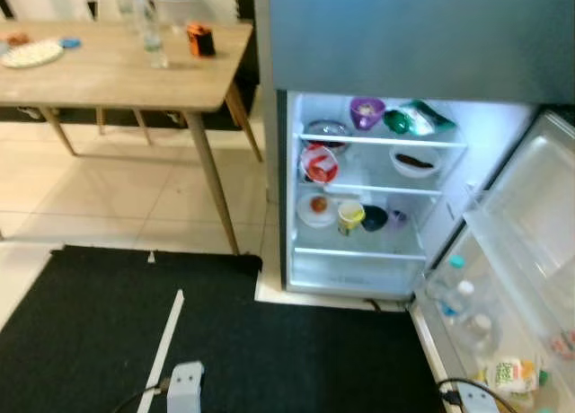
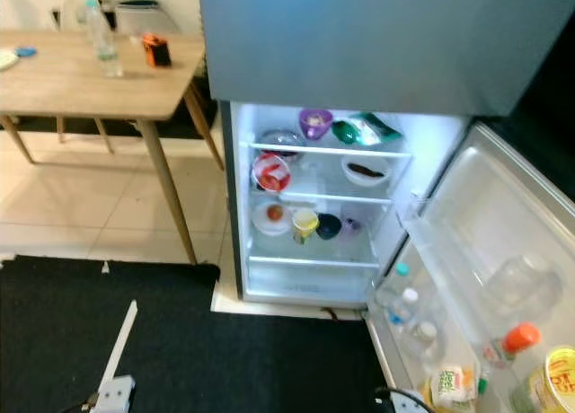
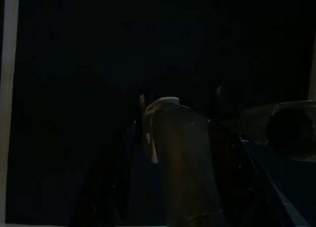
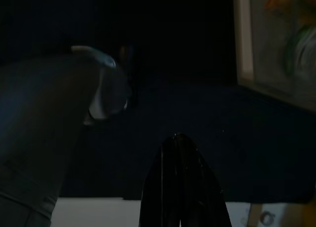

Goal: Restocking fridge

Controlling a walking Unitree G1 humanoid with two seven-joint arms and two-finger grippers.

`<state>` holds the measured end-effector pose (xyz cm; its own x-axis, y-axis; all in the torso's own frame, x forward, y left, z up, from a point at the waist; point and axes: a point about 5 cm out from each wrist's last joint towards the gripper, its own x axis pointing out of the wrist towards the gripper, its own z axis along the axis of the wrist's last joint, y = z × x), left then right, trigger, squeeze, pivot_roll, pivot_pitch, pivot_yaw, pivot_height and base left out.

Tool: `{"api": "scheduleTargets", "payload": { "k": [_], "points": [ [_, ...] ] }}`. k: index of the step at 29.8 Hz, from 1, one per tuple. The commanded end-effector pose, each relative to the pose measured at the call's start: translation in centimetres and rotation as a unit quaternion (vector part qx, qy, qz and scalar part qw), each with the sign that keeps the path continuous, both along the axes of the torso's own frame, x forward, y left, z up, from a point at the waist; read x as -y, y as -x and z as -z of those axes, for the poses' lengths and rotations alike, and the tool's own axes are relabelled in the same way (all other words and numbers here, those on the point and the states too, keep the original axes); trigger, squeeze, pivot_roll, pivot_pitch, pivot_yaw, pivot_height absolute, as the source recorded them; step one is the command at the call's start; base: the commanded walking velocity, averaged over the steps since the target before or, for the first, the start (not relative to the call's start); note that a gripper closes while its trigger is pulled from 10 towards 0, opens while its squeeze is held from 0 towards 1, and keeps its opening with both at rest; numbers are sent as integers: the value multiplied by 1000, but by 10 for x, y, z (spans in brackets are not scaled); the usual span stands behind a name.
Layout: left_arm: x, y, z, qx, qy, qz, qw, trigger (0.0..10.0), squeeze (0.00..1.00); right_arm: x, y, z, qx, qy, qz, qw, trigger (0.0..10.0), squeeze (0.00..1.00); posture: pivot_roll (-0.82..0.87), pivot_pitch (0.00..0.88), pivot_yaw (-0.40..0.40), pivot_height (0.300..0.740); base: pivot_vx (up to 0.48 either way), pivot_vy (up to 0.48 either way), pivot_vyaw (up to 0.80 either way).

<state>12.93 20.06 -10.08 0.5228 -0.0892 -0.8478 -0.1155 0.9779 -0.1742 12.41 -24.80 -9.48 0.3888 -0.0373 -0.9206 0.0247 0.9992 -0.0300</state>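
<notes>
Left pincer (image 3: 168,153) hangs in shade; right pincer (image 4: 180,182) likewise.

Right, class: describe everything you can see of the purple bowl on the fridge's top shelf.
The purple bowl stands upright on the top shelf of the open fridge, near the middle. It looks like glossy plastic, round with a wide rim, and holds something pale that is too blurred to identify. A green packet lies to its right and a dark lidded dish sits lower to its left; whether either touches it cannot be told.
</notes>
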Motion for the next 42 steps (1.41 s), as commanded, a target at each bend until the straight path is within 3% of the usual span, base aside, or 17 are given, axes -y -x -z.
{"api": "scheduleTargets", "payload": {
  "k": [1, 15, 28, 32, 42],
  "points": [
    [-1, 1, 0, -2, -3, 5, 1000, 10000, 0, 2, 4, 1, -8, 3, -1, 1000, 10000, 0, -23, 4, 4, 740, -304, 0, -788],
    [1, 1, 0, -1, -2, 3, 1000, 10000, 0, 1, 5, 1, -12, 2, -2, 1000, 10000, 0, -26, 4, 0, 740, -303, 0, -788],
    [2, 0, -1, 4, 28, 5, 1000, 10000, 0, 2, 4, 1, -6, 1, 3, 1000, 10000, 0, -28, 5, 1, 740, -92, 0, 0],
    [1, 1, 0, -2, 24, 16, 1000, 10000, 0, 2, 4, 1, -5, 3, 2, 1000, 10000, 0, -29, 3, 0, 740, 0, -469, 0],
    [0, 5, 1, -11, 25, 12, 1000, 10000, 0, 24, -11, -11, 35, 48, 50, 997, 10000, 0, -29, 1, -3, 740, 0, -226, 0]
  ]
}}
